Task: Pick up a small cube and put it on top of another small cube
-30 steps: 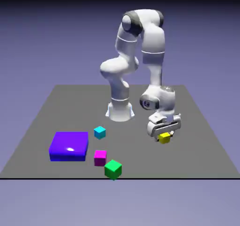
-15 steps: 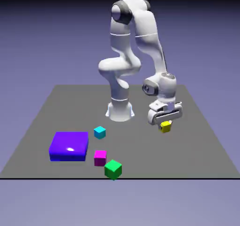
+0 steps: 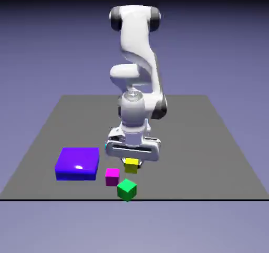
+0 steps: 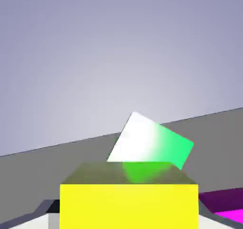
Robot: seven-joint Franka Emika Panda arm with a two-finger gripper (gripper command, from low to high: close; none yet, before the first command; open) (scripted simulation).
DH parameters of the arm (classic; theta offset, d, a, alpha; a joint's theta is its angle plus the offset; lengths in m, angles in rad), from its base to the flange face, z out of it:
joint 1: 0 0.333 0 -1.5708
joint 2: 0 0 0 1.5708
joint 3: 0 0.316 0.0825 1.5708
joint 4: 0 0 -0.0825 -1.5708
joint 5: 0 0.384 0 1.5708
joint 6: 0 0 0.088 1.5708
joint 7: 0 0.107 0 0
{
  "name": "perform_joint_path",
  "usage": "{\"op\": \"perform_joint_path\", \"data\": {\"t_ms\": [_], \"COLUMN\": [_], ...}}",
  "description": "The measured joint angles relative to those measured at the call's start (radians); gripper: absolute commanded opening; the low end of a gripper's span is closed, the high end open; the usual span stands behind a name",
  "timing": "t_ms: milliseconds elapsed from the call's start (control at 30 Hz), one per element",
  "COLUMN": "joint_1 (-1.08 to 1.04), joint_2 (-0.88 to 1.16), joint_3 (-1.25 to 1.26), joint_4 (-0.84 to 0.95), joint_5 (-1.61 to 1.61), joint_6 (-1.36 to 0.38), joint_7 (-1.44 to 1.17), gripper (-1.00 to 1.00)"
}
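In the exterior view the hand point(image 3: 131, 160), clamped on the yellow cube point(image 3: 131, 166), hangs just behind and above the green cube point(image 3: 126, 189) with the magenta cube point(image 3: 112, 176) beside, while the hand view shows the green cube directly ahead beyond the held cube.

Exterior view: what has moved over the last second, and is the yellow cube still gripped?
The arm swung toward the exterior view's left, carrying the yellow cube in the shut gripper from the right side to just above the magenta cube and green cube. Those two and the blue block stayed put.
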Motion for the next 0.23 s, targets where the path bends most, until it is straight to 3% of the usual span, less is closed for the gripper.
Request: {"op": "perform_joint_path", "data": {"t_ms": [100,133,233], "joint_1": [-0.087,-0.110,-0.081], "joint_2": [0.109,0.138,0.102], "joint_3": [0.081,0.103,0.076], "joint_4": [0.013,0.016,0.012], "joint_5": [-0.052,-0.066,-0.049], "joint_6": [0.097,0.123,0.091], "joint_7": [0.037,0.047,0.035], "gripper": [-1.00,1.00,1.00]}}
